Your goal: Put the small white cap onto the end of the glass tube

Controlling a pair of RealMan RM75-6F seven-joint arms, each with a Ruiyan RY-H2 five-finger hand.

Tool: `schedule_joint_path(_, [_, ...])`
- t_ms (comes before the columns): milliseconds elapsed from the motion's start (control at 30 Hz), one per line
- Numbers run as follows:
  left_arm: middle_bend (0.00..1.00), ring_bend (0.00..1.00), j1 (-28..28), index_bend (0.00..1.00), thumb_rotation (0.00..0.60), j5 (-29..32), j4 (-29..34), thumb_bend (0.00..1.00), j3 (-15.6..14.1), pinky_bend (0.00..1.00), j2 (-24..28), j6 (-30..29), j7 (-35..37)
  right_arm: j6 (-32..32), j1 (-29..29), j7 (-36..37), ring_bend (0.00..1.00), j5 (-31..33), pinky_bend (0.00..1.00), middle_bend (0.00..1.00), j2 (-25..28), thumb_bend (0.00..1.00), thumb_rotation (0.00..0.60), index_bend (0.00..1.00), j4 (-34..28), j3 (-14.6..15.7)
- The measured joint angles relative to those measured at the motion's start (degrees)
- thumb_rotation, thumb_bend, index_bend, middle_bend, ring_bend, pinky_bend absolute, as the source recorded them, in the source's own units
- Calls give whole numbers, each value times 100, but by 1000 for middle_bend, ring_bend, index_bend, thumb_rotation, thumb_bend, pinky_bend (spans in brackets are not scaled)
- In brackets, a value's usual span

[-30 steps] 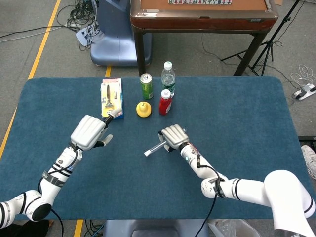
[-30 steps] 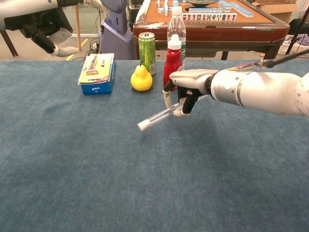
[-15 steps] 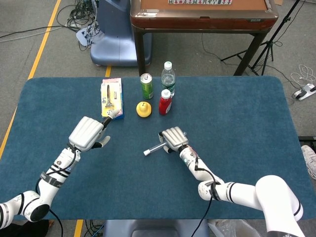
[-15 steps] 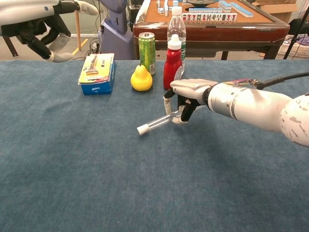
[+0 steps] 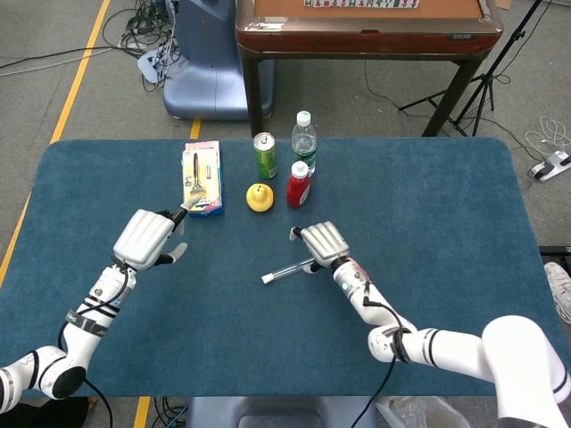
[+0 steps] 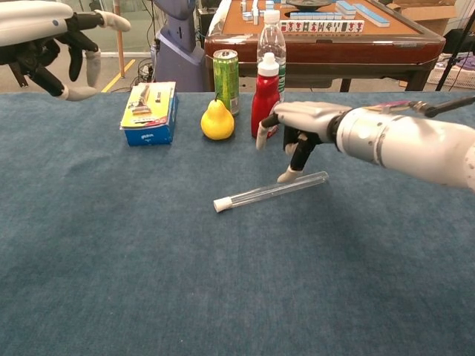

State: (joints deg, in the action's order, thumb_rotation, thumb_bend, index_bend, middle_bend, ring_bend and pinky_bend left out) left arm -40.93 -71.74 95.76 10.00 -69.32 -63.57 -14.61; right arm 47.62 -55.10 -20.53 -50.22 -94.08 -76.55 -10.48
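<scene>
Left robot hand (image 5: 145,239) up off the table (image 5: 446,223) at the left side, fingers apart and loosely curled, nothing in it; chest view shows it high at the top-left corner (image 6: 56,44). Just right of it at the back: blue box (image 5: 202,176) with a razor pack on top, lying flat. Then a row at the back centre: green can (image 5: 265,155) upright, yellow pear (image 5: 260,197) in front of it, red bottle (image 5: 299,185) with a white top, and a clear water bottle (image 5: 304,141) behind that.

Tube (image 6: 271,191) lies flat on the table in front of the red bottle, near centre, angled so its left end sits closer to the robot. White cap (image 6: 221,204) is on that left end. Nothing grips the tube.

Right robot hand (image 6: 297,126) is just above the tube's right half, palm down, fingers apart and pointing down. One fingertip (image 6: 288,176) is at or very near the tube in the chest view; can't tell if it actually touches. Hand holds nothing. Head view agrees: hand (image 5: 323,243) at the tube's right end, tube (image 5: 287,270) sticking out to the left of it.
</scene>
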Motion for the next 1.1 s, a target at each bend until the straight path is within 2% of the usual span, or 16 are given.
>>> schedule_joint_path(100, [446,435,108,0,600,79,-125,295,6,656,27,-47,168,331,208,-19,971,-107,1000,894,499,148,600,373,-557,-3])
schedule_joint_path(233, [401,381,309,0,600,142,-391,294,-30,565,39,-139,379,712,553,-113,771,-184,997,706,1315,223,600,421,-1374,76])
schedule_joint_path(300, [376,353,418,0,600,136,-510,293,-77,517,47,-220,400,920,771,-196,683,-229,956,631,1778,238,600,423,-1812,173])
schedule_joint_path(367, [354,330,556,0,600,144,-619,291,-139,485,65,-309,397,1153,1026,-263,581,-293,858,552,2218,253,600,423,-2232,300])
schedule_joint_path(467, [324,302,767,0,600,194,-681,287,-225,438,111,-427,391,1564,1451,-275,486,-504,748,479,2724,263,600,423,-2680,502])
schedule_joint_path(600, [285,271,1068,6,600,245,-707,285,-327,399,162,-683,363,2146,1955,-216,437,-916,678,442,3026,274,600,423,-2973,737])
schedule_joint_path(867, [271,263,1798,31,600,235,-470,283,-543,373,329,-1434,242,3456,3096,-96,436,-1753,677,441,3189,274,600,423,-3238,1193])
schedule_joint_path(1100, [269,262,2457,36,600,51,-251,280,-759,360,401,-2116,239,4167,3853,79,436,-2328,675,443,3214,275,600,423,-3195,1431])
